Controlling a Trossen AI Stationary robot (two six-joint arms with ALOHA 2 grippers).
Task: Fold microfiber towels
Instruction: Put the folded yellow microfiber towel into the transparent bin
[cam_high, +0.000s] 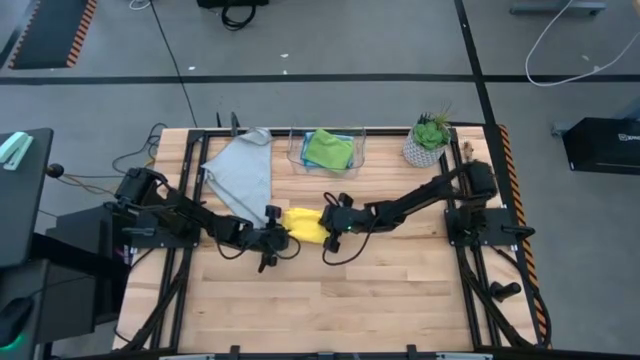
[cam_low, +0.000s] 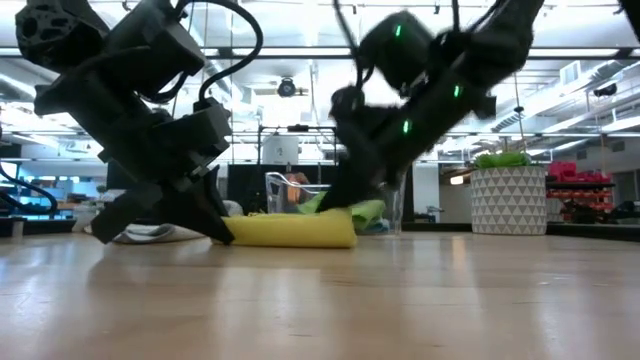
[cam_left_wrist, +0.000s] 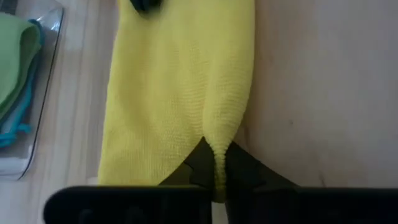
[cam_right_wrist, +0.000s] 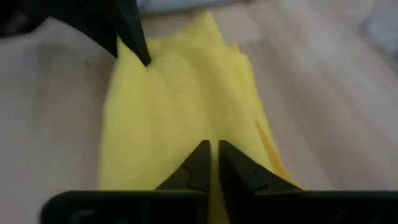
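Note:
A yellow towel (cam_high: 305, 226), folded into a strip, lies flat on the wooden table between my two grippers. My left gripper (cam_left_wrist: 217, 168) is at its left end, shut on a pinch of it. At the towel's right end my right gripper (cam_right_wrist: 212, 152) stands low over the cloth, its fingertips nearly together with only a thin slit between them. A grey towel (cam_high: 243, 170) lies spread at the far left. A green towel (cam_high: 328, 147) rests on a light blue one in a clear bin (cam_high: 297, 153). My left gripper pinches the near-side corner of the yellow towel's left end (cam_left_wrist: 219, 148) between its two fingers. It comes slanting down from the table's left. The cloth gathers into a small ridge at the fingertips, and the rest of the towel lies on the table. My right gripper hovers close over the towel's right end (cam_right_wrist: 186, 124); I cannot tell whether it touches the cloth.
A potted plant (cam_high: 428, 140) in a white pot stands at the far right. The clear bin is just beyond the yellow towel. Bare wood stretches toward the near edge (cam_high: 320, 310).

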